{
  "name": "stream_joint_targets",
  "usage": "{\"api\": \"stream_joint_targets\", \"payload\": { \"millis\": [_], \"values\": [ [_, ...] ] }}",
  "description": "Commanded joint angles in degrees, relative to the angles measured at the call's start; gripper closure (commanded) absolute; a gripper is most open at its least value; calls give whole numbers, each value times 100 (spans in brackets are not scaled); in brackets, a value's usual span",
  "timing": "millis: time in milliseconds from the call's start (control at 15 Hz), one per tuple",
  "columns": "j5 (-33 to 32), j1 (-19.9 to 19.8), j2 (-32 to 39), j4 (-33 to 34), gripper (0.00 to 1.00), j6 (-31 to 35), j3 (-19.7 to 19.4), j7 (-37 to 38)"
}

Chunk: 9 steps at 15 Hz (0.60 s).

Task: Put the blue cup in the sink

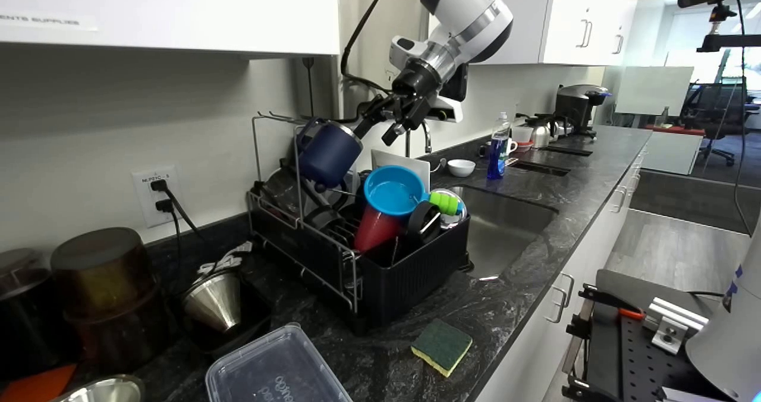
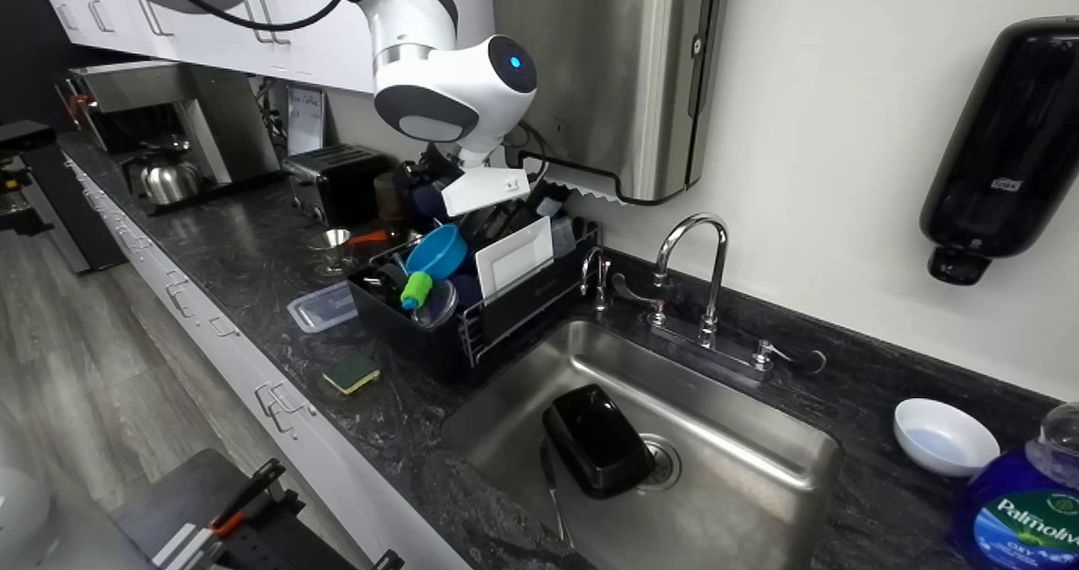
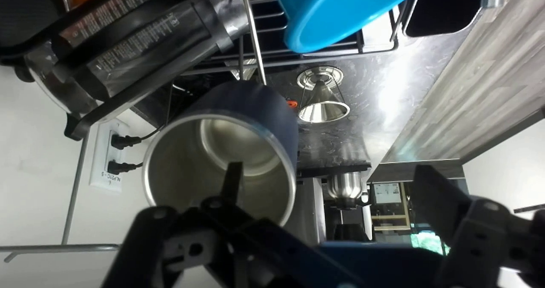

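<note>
The black two-fingered claw (image 1: pixel 374 134) hangs over the black wire dish rack (image 1: pixel 416 277), its fingers spread wide. One reaches to the mouth of the dark navy-blue cylindrical cup (image 1: pixel 329 157) with a bare-metal inside; whether it touches, I can't tell from here. The other stands well apart from it. The cup sits tilted at the rack's edge farthest from the rectangular recessed steel sink (image 2: pixel 742 494), near the wall-side corner, mouth toward the claw. Near the rack's front edge a round sky-blue plastic bowl (image 1: pixel 389 194) shows just above a red cup (image 1: pixel 376 229). A green-and-yellow sponge (image 1: pixel 441 342) lies on the black speckled countertop (image 1: pixel 380 360), close to its front edge. In the sink a black rectangular dish (image 2: pixel 597 435) lies just beside the round drain (image 2: pixel 665 462), toward the edge nearest the rack.
</note>
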Motion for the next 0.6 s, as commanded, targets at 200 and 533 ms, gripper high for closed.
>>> {"api": "stream_joint_targets", "payload": {
  "millis": [200,533],
  "values": [
    [-66,-91,140,56,0,159,146,151],
    [-37,-117,80,10,0,59,151,125]
  ]
}}
